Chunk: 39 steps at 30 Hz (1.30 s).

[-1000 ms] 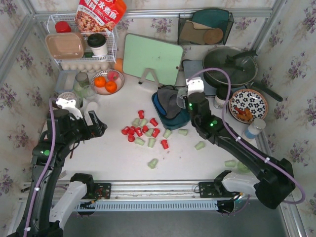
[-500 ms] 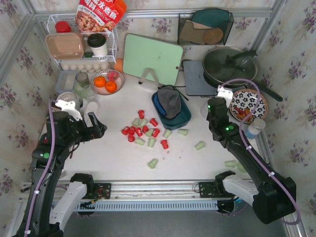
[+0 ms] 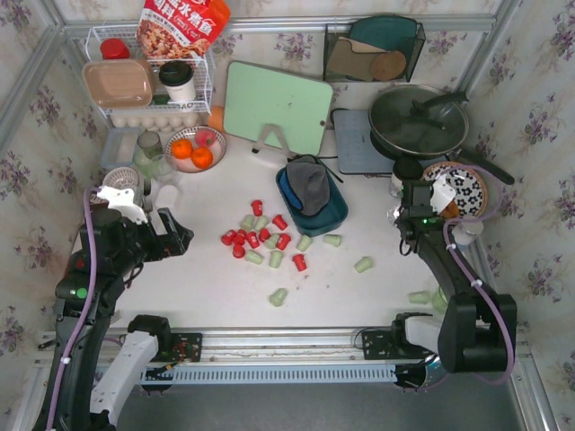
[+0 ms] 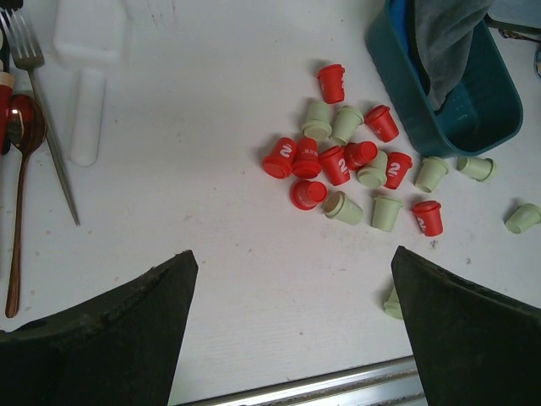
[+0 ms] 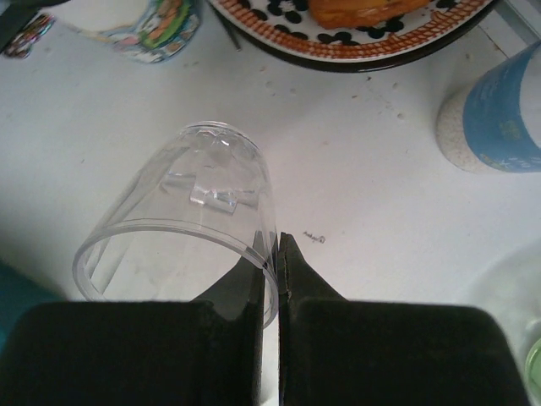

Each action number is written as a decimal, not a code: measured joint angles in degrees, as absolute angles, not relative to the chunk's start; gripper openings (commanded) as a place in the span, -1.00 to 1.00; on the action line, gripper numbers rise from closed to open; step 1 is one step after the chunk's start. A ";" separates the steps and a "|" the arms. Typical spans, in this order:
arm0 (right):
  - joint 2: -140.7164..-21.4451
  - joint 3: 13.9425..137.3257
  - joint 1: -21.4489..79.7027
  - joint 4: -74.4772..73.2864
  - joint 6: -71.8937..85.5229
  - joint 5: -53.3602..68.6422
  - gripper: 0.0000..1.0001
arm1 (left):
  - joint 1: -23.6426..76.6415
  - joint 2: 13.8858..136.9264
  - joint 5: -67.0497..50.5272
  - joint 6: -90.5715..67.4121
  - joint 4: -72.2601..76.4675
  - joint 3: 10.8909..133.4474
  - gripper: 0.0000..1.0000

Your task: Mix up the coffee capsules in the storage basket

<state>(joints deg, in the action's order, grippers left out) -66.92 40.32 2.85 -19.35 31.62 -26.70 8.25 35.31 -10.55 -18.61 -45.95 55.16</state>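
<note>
The right pincer (image 5: 277, 254), clenched on the rim of a clear cup (image 5: 203, 199), had swung from the basket (image 3: 334, 218) to the plate (image 3: 467, 180). The left pincer (image 4: 289, 254) hung released, and the capsules (image 3: 260, 241) lay jumbled on the bench (image 3: 207, 278).

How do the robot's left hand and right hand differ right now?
The left hand is wide open and empty; the right hand is shut on the rim of a clear cup. The left hand faces the scattered coffee capsules; the right hand is by the patterned plate. Both are black.
</note>
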 measured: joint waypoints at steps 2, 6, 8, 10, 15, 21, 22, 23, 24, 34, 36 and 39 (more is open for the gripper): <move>-69.54 41.47 0.82 -19.66 33.32 -26.13 -1.00 | 8.34 35.29 -10.57 -18.61 -45.95 55.16 1.00; -74.15 43.38 -4.34 -19.88 35.51 -22.39 -1.00 | 8.73 35.03 -10.57 -18.61 -45.93 55.16 1.00; -76.40 44.66 -6.79 -19.90 35.88 -19.49 -1.00 | 8.97 35.03 -10.57 -18.61 -45.93 55.16 1.00; -78.61 46.17 -8.56 -19.92 36.05 -17.04 -0.99 | 9.02 35.05 -10.57 -18.61 -45.93 55.16 0.99; -84.31 50.68 -9.89 -20.47 36.32 -13.63 -0.75 | 9.02 35.24 -10.57 -18.59 -45.93 55.18 1.00; -90.70 55.05 -11.31 -22.65 35.94 -11.33 -0.57 | 9.04 35.59 -10.57 -18.59 -45.93 55.22 1.00; -91.50 55.72 -11.49 -22.79 35.88 -10.87 -0.53 | 9.04 35.68 -10.57 -18.59 -45.93 55.22 0.99; -92.20 56.40 -11.64 -22.87 35.83 -10.52 -0.48 | 9.04 35.75 -10.57 -18.59 -45.93 55.22 0.99; -92.82 57.08 -11.75 -22.96 35.64 -10.46 -0.40 | 9.04 35.81 -10.57 -18.59 -45.93 55.22 0.99; -92.33 60.14 -11.86 -25.87 32.40 -12.32 0.39 | 9.02 36.51 -10.76 -18.59 -45.93 55.22 1.00; -91.02 60.40 -11.86 -26.06 31.70 -12.82 0.40 | 9.04 36.60 -10.79 -18.59 -45.93 55.22 0.99; -87.37 60.53 -11.77 -26.87 30.20 -13.69 0.47 | 9.04 36.67 -10.81 -18.59 -45.93 55.22 1.00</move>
